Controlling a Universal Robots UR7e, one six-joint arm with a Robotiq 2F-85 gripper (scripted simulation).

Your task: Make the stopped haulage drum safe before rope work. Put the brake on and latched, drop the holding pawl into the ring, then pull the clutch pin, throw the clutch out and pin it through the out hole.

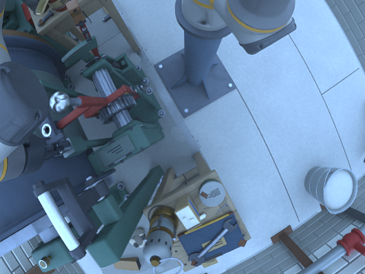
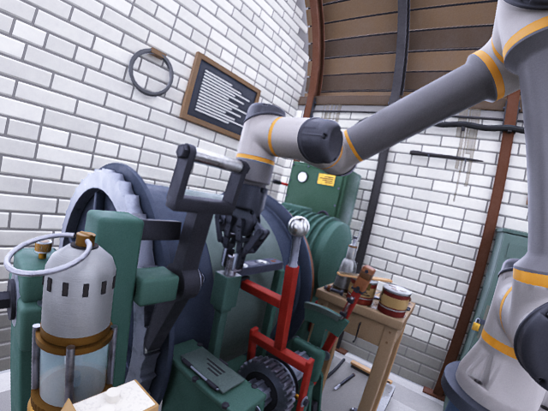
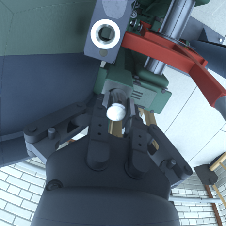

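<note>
The clutch pin [image 3: 116, 112], a short knurled steel pin with a rounded pale head, stands upright on top of the green post [image 2: 225, 292] beside the drum. I hold the pin's head in my closed gripper [image 3: 116, 109] [image 2: 233, 256], which points straight down at the post. A grey plate with a bright ringed hole [image 3: 105, 33] [image 1: 46, 129] juts out next to the post, and its hole is empty. The red clutch lever [image 2: 287, 301] [image 1: 93, 105] with its steel ball knob [image 2: 299, 226] [image 1: 59, 101] stands upright just right of the gripper. The dark brake lever with its pale bar handle [image 2: 208, 177] [image 1: 56, 217] rises on the left.
A metal bucket [image 1: 332, 187] stands on the pale floor far right. A wooden bench with a blue tray, a spanner and a lamp [image 1: 196, 223] sits in front of the green frame. A second bench with tins [image 2: 376, 305] stands behind the lever. The arm's base [image 1: 198, 65] is bolted to the floor.
</note>
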